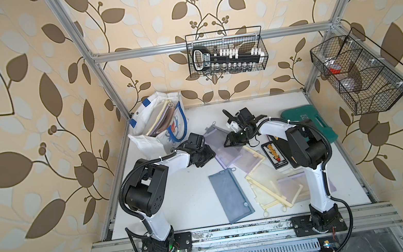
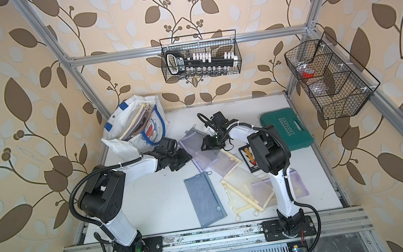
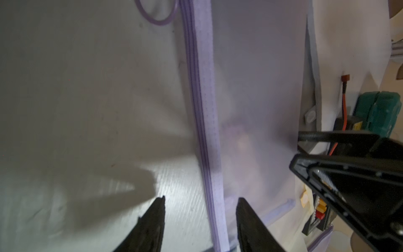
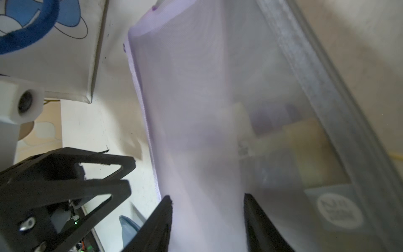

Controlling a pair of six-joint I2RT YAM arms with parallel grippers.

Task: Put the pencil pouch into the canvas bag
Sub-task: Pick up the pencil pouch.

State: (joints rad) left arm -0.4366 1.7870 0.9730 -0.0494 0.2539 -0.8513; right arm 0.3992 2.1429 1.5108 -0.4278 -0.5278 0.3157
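Note:
The pencil pouch (image 1: 215,141) (image 2: 193,148) is a pale purple mesh one lying flat mid-table, between my two grippers. In the left wrist view its zipper edge (image 3: 205,113) runs between the spread fingers of my left gripper (image 3: 201,199) (image 1: 203,156), which touch nothing. My right gripper (image 4: 207,196) (image 1: 229,141) stands over the pouch's other end, jaws apart, with purple mesh (image 4: 189,109) filling the gap between them. The canvas bag (image 1: 143,143) (image 2: 119,144) stands open at the back left, white with blue rope handles, holding several pouches.
A grey-blue pouch (image 1: 230,198) lies toward the front. Yellow and purple pouches (image 1: 262,179) overlap to its right. A black bit card (image 1: 276,154) and a teal tool case (image 1: 313,120) sit by the right arm. Wire baskets (image 1: 227,52) (image 1: 360,73) hang on the frame.

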